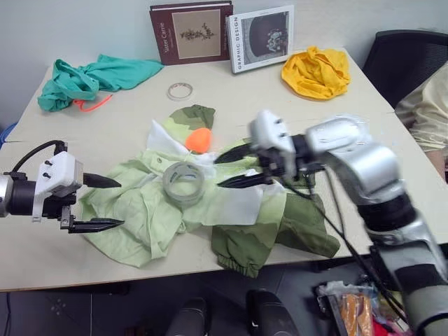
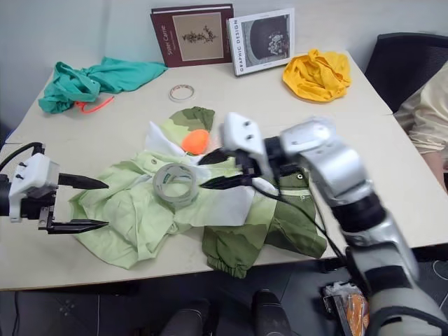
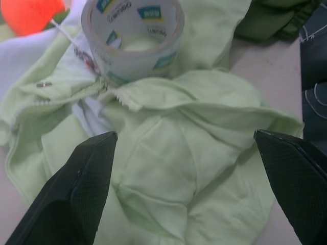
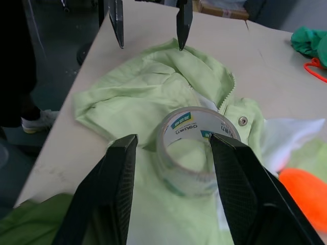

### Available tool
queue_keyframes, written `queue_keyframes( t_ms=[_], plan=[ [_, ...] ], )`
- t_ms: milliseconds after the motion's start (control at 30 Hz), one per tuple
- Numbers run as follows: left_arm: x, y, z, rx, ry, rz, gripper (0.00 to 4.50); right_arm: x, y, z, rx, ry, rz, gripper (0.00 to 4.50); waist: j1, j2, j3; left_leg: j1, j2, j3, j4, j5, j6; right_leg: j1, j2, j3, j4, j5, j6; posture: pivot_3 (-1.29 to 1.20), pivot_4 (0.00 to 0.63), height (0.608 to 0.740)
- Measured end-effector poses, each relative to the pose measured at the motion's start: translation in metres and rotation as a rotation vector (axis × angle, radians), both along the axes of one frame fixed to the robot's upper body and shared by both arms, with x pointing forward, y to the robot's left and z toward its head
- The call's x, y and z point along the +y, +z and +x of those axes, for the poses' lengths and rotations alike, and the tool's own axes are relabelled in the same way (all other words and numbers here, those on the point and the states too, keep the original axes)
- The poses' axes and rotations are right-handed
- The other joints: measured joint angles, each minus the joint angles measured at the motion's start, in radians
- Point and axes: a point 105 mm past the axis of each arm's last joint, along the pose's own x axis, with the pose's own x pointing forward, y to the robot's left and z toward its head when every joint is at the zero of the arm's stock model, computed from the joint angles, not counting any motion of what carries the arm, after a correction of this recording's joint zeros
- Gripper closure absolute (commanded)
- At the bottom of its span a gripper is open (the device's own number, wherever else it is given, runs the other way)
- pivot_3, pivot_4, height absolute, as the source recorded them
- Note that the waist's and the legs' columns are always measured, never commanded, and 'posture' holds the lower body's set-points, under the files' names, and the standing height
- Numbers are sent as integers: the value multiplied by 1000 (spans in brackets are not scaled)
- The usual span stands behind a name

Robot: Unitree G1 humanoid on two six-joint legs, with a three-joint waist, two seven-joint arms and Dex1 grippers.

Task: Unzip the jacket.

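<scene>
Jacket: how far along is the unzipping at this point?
Nothing looks done yet: the jacket lies crumpled on the table with a roll of tape and an orange ball on it, and the zipper teeth near the roll show no clear opening. In hand: the right pincer hangs open beside the roll; the left pincer is open at the jacket's edge, holding nothing. Gripping and unzipping remain.

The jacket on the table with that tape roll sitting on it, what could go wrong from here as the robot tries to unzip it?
1. The tape roll sits on the jacket right beside the zipper teeth, so tugging the cloth may tip or roll it.
2. The right hand hangs close to the roll and could knock it.
3. The jacket is crumpled, with part of the zipper folded under, so a hand may catch only loose cloth.
</scene>
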Motion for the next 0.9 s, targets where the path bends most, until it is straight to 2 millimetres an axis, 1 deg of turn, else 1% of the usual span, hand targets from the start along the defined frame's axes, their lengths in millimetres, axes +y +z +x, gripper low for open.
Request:
queue_keyframes(
  t_ms=[33, 100, 233, 333, 433, 533, 567, 600, 667, 767, 833, 900],
  plan=[
    [-1, -2, 1, 1, -3, 4, 0, 9, -11, 1, 2, 11, -27, 1970, 2, 0, 0, -1, 0, -2, 2, 0, 0, 0, 0, 0, 1, 0, 0, 0, 150, 740],
    [-3, -4, 5, 2, -4, -1, 0, 22, -27, 5, 2, 17, -64, 1970, 2, -1, 0, -1, -2, -2, 4, -1, 1, 0, -1, 0, 3, 0, 0, 0, 150, 740],
    [-15, -3, 13, -26, -20, -24, 0, 46, -46, 9, -42, 52, -134, 1970, -4, -2, -1, -1, -2, -2, 5, -1, 1, -1, 0, 0, 5, 0, -1, 0, 150, 740],
    [-20, 0, 16, -46, -20, -33, 0, 54, -58, 20, -55, 14, -163, 1970, -8, -2, -1, -1, -2, -2, 5, -1, 1, -3, 0, 0, 8, 0, -1, 0, 150, 740],
    [-22, 0, 16, -47, -11, -38, 0, 53, -68, 29, -48, -18, -186, 2595, -12, -2, -1, -1, -2, -2, 5, -1, 1, -4, 0, 0, 8, 0, -1, 0, 150, 740],
    [-27, 3, 17, -62, -18, -42, 0, 51, -71, 30, -35, -13, -196, 3634, -13, -2, -1, -1, -2, -2, 5, -1, 1, -4, 0, 0, 8, 0, -1, 0, 150, 740],
    [-29, 5, 19, -72, -19, -55, 0, 49, -70, 30, -28, -9, -192, 4058, -13, -2, -1, -1, -2, -2, 5, -1, 1, -4, 0, -1, 8, 0, -1, 0, 150, 740],
    [-31, 7, 20, -83, -23, -63, 0, 48, -67, 29, -22, -4, -185, 4248, -12, -2, -1, -1, -2, -2, 5, -1, 1, -4, 0, -1, 8, 0, -1, 0, 150, 740],
    [-37, 12, 24, -99, -38, -83, 0, 44, -58, 25, 11, -9, -148, 4247, -9, -2, -1, -1, -2, -2, 5, -1, 1, -3, 0, 0, 8, 0, -1, 0, 150, 740],
    [-60, 25, 33, -127, -87, -178, 0, 28, -35, 16, 20, -34, -84, 4247, 2, -2, -1, -3, -2, -3, 7, -1, 1, -3, -1, -1, 8, 0, -1, 0, 150, 740],
    [-82, 31, 38, -143, -143, -239, 0, 8, -16, 16, 9, -117, -37, 4247, 9, -2, -1, -4, -3, -4, 8, -1, 1, -3, -1, -1, 8, 0, -1, 0, 150, 740],
    [-103, 31, 39, -135, -209, -276, 0, -29, 3, 28, -21, -277, -4, 4247, 14, -3, -1, -5, -4, -3, 8, -1, 1, -3, -2, 0, 7, 0, -1, 0, 150, 740]
  ],
)
